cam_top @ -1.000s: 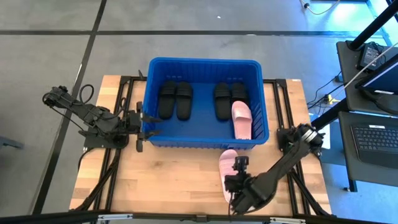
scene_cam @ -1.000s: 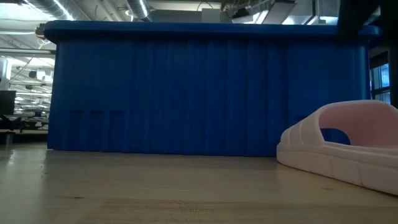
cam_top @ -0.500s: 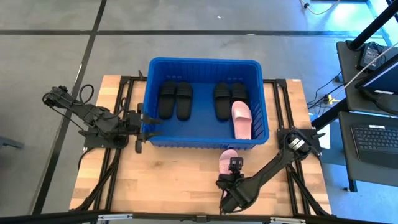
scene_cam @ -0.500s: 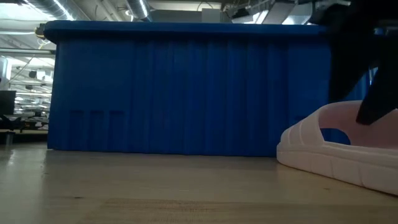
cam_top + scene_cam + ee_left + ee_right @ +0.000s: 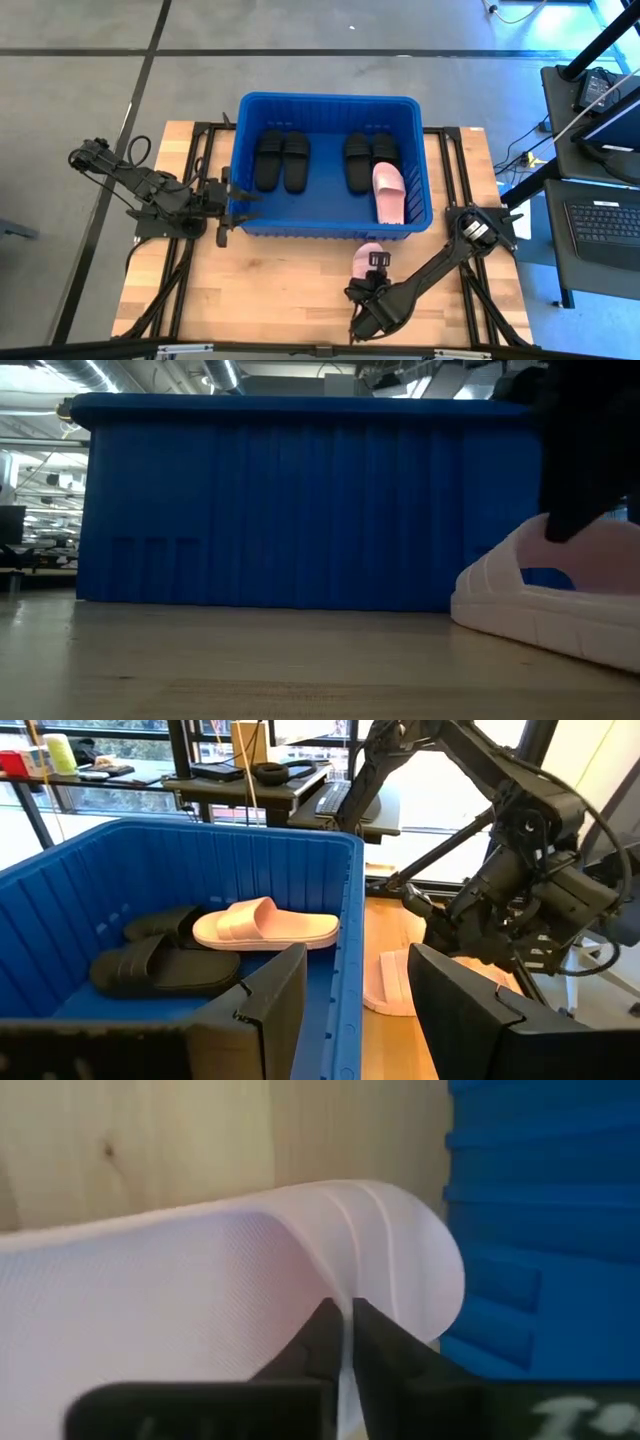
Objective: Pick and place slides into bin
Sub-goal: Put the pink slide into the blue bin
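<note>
Contact status: my right gripper [image 5: 366, 290] is down on the pink slide [image 5: 368, 252] that lies on the worktop [image 5: 280, 280] just outside the front wall of the bin [image 5: 330, 228]. A second ago this gripper hung nearer the worktop's front edge with most of the slide exposed; it has since advanced along the slide toward the bin, so only the bin-side end of the slide shows from above. In the right wrist view my fingers [image 5: 318, 1342] are nearly closed, pinching the edge of the slide's strap [image 5: 330, 1230]. In the low view the slide has shifted slightly since half a second ago. Five slides lie inside the bin: two black pairs [image 5: 282, 160] [image 5: 371, 160] and one pink slide [image 5: 389, 192]. My left gripper [image 5: 236, 192] waits at the bin's left wall, fingers spread apart and holding nothing, unchanged.
</note>
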You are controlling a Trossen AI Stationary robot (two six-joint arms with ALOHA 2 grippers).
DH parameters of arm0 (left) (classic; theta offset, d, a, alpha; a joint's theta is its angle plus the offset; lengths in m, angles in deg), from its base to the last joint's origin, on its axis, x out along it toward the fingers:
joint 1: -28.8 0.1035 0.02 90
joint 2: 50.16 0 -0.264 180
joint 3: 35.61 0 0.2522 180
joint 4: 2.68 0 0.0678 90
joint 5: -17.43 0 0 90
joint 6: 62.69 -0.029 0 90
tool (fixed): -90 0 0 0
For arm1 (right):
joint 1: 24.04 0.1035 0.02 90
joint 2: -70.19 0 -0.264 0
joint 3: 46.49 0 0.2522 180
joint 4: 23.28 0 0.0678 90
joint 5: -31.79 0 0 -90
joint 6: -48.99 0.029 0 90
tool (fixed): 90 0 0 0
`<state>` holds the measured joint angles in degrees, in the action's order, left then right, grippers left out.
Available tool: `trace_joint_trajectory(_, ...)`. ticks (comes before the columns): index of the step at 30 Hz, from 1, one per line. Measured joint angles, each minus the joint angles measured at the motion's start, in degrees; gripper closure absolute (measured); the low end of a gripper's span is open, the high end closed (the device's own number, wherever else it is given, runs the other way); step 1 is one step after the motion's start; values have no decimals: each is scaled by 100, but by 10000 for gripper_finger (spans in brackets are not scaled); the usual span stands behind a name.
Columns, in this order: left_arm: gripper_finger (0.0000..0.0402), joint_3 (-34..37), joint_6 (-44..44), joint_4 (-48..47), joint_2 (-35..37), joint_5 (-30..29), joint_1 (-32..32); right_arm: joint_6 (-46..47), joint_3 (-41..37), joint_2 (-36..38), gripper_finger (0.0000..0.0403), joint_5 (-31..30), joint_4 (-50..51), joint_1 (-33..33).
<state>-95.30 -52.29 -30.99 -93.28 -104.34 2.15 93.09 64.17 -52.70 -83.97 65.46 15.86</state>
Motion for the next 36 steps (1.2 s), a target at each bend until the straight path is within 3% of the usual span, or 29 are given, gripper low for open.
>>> trace_joint_trajectory(7,230,0,1,-2,0,-2,0,-165,961,0,389,184,317,54)
trace_joint_trajectory(14,230,0,16,-2,0,-2,0,-418,2921,0,391,126,1394,124)
trace_joint_trajectory(17,230,0,16,-2,0,-2,-2,-559,3785,11,391,-239,1501,156)
trace_joint_trajectory(21,230,0,16,-27,1,-4,-2,-965,3385,661,391,-669,919,130)
trace_joint_trajectory(27,230,0,3,-73,2,-7,-2,-1073,3298,1238,392,-1775,1524,-163)
trace_joint_trajectory(36,230,0,-596,-104,2,-59,0,-2853,3296,1719,392,-2460,1510,-1511)
